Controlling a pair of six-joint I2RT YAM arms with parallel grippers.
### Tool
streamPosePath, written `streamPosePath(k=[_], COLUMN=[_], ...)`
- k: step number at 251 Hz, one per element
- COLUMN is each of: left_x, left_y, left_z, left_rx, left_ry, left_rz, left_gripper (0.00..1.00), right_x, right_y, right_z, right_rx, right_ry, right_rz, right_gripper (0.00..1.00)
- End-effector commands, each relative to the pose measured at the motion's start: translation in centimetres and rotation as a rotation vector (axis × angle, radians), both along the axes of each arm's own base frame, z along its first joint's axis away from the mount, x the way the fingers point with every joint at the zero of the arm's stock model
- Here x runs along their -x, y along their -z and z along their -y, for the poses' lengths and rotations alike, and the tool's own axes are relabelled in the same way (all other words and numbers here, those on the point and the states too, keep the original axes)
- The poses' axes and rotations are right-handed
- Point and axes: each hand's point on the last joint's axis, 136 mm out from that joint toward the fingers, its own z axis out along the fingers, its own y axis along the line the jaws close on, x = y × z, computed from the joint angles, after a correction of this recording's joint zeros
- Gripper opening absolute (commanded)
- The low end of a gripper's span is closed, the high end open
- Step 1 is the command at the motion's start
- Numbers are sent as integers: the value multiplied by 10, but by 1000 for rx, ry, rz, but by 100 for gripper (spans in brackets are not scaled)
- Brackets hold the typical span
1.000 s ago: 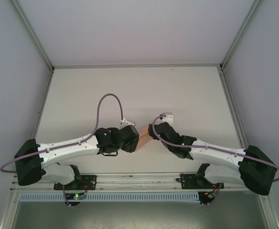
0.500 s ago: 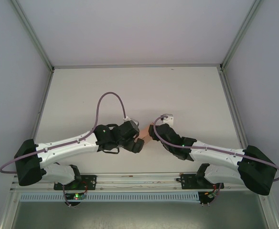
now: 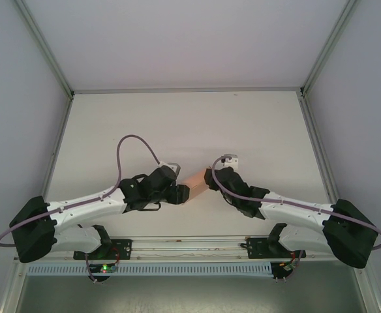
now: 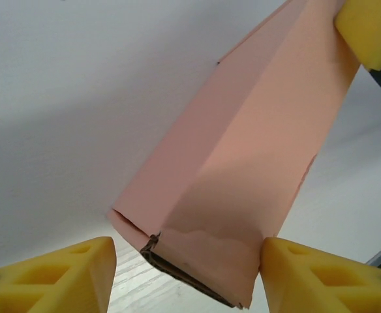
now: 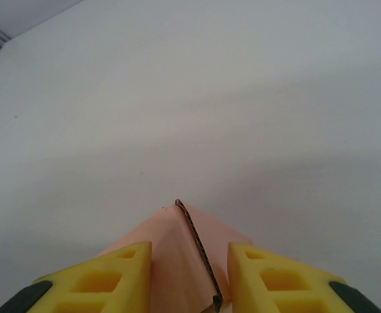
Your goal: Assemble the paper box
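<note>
Once swung lower and leftward, brackets with left gripper (image 4: 187, 261), jaws narrowed but loose, the near end of paper box (image 3: 194, 180); pinches far end in right gripper (image 5: 190, 261). Tilts box flatter, over table (image 3: 177, 124) between arms; likely sets up squeezing sides square.

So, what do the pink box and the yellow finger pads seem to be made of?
The paper box: thin matte card, probably; it has sharp creases and a dark, thin cut edge, with no gloss. The finger pads: yellow, matte, with moulded hollows; likely foam or soft plastic, though the look leaves this open.
</note>
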Motion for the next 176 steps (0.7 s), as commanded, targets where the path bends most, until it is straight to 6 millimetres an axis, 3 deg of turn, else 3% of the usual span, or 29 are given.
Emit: streamPosePath(k=[1,65,130,176], left_x=[21,17,-8,-21], left_y=[56,60,63,45], left_z=[-40,-41,-54,-43], left_rx=[-154,-126,-94,-45], left_ry=[-45,-100,-228,-182], left_rz=[-135,-193,-272,-233], left_gripper=[60,55,47,49], right_x=[26,26,34,39], right_y=[71,74,73,84], right_z=[45,59,62,62], right_rx=[188,143,112,132], right_ry=[-9,4,0,-19], right_rz=[-200,-224,-244,-294], right_gripper=[33,20,15,11])
